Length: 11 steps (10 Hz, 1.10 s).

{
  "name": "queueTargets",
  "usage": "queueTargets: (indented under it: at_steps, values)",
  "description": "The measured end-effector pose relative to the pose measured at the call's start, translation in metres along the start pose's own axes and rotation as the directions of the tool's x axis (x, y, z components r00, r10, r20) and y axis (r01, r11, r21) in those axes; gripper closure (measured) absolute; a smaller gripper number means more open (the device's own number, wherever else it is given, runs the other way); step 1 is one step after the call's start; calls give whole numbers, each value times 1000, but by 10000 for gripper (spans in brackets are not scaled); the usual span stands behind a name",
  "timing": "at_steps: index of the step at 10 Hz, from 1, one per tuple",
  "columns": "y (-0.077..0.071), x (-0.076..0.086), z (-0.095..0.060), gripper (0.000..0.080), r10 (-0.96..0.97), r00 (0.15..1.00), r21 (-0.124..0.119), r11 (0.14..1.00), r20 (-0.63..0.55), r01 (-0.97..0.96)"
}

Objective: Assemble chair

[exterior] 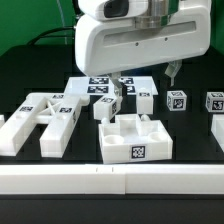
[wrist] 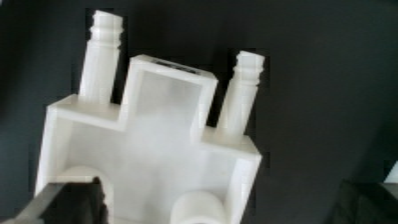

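Observation:
In the wrist view a white chair piece (wrist: 160, 120) with two round pegs and a flat middle tab lies close under my gripper (wrist: 214, 208) on the dark table. One dark finger (wrist: 68, 200) sits at the piece's edge. The other shows only faintly near the frame's side, apart from the piece, so the jaws stand wide. In the exterior view both fingers of the gripper (exterior: 170, 72) show below the arm, one at the centre and one on the exterior view's right. The square seat block (exterior: 135, 140) stands at the front centre. A ladder-like chair piece (exterior: 45, 120) lies on the exterior view's left.
Several small tagged white blocks (exterior: 176, 100) stand in a row behind the seat block. The marker board (exterior: 105, 84) lies at the back centre. A white rail (exterior: 110, 182) runs along the front. The arm's body (exterior: 135, 40) hides the back of the table.

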<state>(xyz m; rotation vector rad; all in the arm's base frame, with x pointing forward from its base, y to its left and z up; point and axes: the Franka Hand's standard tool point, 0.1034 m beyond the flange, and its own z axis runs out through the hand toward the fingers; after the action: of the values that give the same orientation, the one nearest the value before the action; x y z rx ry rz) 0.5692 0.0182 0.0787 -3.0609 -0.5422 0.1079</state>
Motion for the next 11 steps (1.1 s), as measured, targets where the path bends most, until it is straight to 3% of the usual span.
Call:
queueTargets:
  at_steps: [3, 7, 11]
  values:
    - [-1, 5, 8, 149, 245, 970, 0, 970, 7, -245]
    - [8, 24, 31, 149, 235, 972, 7, 972, 7, -235]
    - [-8, 23, 62, 149, 215, 976, 10, 977, 23, -215]
